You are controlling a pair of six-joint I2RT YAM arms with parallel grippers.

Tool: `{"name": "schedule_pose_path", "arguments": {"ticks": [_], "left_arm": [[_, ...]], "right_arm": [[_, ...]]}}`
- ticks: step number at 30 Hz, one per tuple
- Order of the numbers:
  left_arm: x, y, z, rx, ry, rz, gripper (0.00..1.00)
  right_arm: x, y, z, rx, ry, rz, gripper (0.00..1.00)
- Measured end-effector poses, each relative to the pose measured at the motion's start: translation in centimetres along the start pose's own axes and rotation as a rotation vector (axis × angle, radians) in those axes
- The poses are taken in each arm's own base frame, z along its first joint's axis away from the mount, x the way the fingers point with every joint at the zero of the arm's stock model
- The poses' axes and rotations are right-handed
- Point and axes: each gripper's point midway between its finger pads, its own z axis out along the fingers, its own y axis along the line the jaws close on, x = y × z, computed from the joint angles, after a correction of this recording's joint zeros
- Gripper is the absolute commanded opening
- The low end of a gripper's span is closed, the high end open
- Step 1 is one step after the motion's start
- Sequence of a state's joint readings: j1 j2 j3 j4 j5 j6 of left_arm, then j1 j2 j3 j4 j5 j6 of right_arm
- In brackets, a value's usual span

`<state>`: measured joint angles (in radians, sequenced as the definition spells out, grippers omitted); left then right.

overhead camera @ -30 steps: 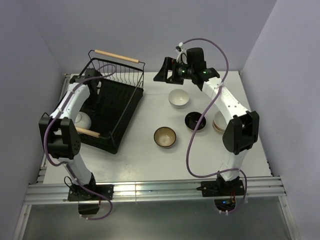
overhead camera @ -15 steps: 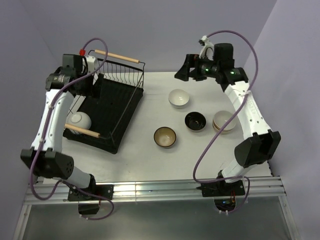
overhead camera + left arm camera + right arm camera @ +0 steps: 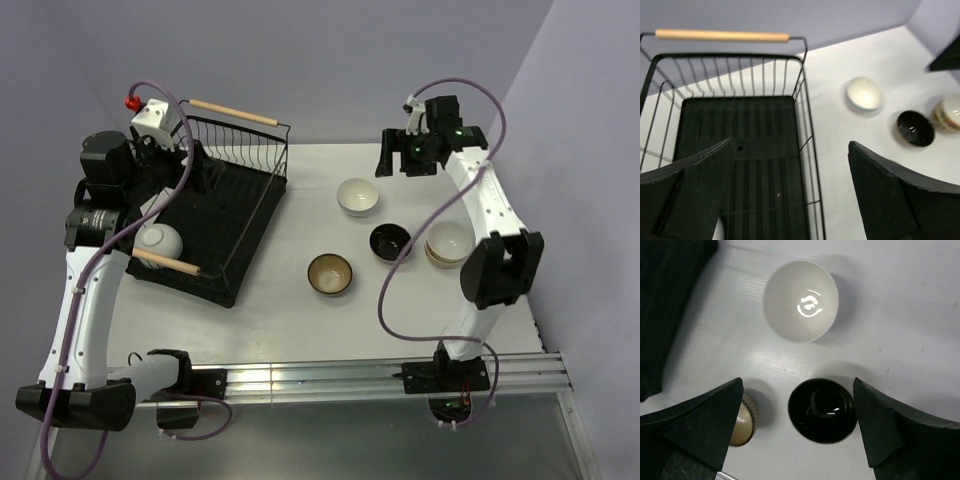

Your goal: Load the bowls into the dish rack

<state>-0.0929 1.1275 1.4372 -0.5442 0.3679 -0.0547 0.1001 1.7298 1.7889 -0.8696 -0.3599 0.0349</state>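
L hand [image 3: 790, 145]: spread, empty, high over dish rack [image 3: 760, 130]. R hand [image 3: 797, 382]: spread, empty, above white bowl [image 3: 801, 300], black bowl [image 3: 822, 410].

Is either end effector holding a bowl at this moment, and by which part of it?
Nothing is held. The left end effector is open above the dish rack, and the right end effector is open above the black bowl, touching nothing.

Left arm [image 3: 83, 290] and right arm [image 3: 491, 205] aloft, jaws seemingly apart, empty.
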Motion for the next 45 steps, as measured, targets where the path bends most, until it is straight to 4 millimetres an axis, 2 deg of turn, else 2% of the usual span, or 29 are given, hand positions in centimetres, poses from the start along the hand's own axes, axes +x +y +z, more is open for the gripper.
{"name": "schedule_pose_path", "arguments": {"ticks": [3, 6, 8, 11, 14, 20, 22, 23, 28, 32, 41, 45], "left_arm": [[-1.0, -0.8, 0.2, 0.042, -0.030, -0.018, 1.00], [-0.9, -1.1, 0.5, 0.061, -0.025, -0.037, 1.00], [-0.8, -1.1, 0.6, 0.064, -0.022, -0.052, 1.00], [-0.4, -1.2, 0.7, 0.067, -0.018, -0.067, 0.99], [0.3, -1.1, 0.9, 0.060, 0.000, -0.102, 0.99], [1.9, -0.3, 2.1, 0.028, 0.062, -0.172, 0.99], [2.5, -0.2, 2.4, 0.023, 0.083, -0.186, 1.00], [2.7, -0.1, 2.5, 0.020, 0.089, -0.190, 0.99], [2.8, -0.1, 2.6, 0.014, 0.089, -0.208, 1.00], [3.0, 0.1, 2.6, 0.003, 0.093, -0.214, 1.00], [3.3, 0.2, 2.5, -0.004, 0.111, -0.220, 0.99], [2.9, -0.1, 2.4, 0.006, 0.127, -0.225, 0.99]], "right_arm": [[1.5, -2.0, 3.9, 0.044, 0.092, 0.032, 0.94], [4.0, -4.0, 7.6, 0.100, 0.193, 0.061, 0.90], [5.4, -4.6, 9.4, 0.125, 0.242, 0.068, 0.84], [7.0, -4.9, 11.3, 0.150, 0.294, 0.065, 0.76], [7.6, -4.8, 12.8, 0.166, 0.310, 0.051, 0.71], [7.6, -5.1, 16.1, 0.182, 0.305, 0.039, 0.50], [7.9, -5.3, 16.8, 0.185, 0.308, 0.048, 0.46], [8.2, -5.5, 17.2, 0.187, 0.314, 0.051, 0.38], [8.6, -5.8, 18.2, 0.194, 0.314, 0.069, 0.22], [8.4, -5.9, 18.3, 0.201, 0.303, 0.078, 0.00], [8.0, -5.2, 18.0, 0.169, 0.292, 0.093, 0.00], [6.1, -3.5, 15.8, 0.105, 0.235, 0.090, 0.00]]}}
